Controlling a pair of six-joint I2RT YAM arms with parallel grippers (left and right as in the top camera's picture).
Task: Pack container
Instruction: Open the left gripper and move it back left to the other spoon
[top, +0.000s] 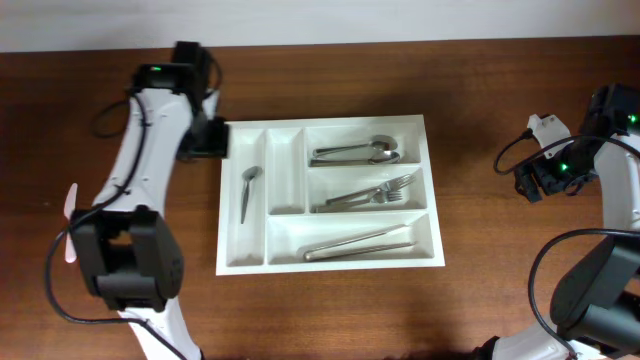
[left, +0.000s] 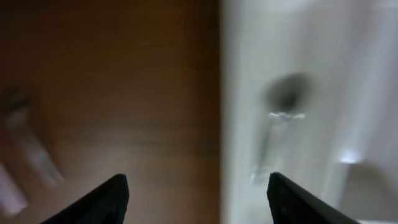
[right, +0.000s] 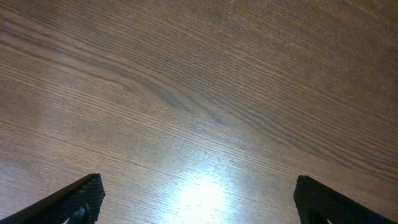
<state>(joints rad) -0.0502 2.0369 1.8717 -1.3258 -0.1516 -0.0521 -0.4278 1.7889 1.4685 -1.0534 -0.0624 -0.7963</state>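
Container mid-frame in overhead, cutlery in four compartments, spoon in the leftmost slot. Left gripper wide open and empty over its upper-left corner; right gripper open too, far right over bare tabletop. Probably best to lift straight up, clear of the rim, no nudging.

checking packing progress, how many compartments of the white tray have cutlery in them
4 in the tray: left narrow compartment with a spoon, top wide compartment, middle wide compartment, bottom wide compartment. The second narrow compartment is empty.
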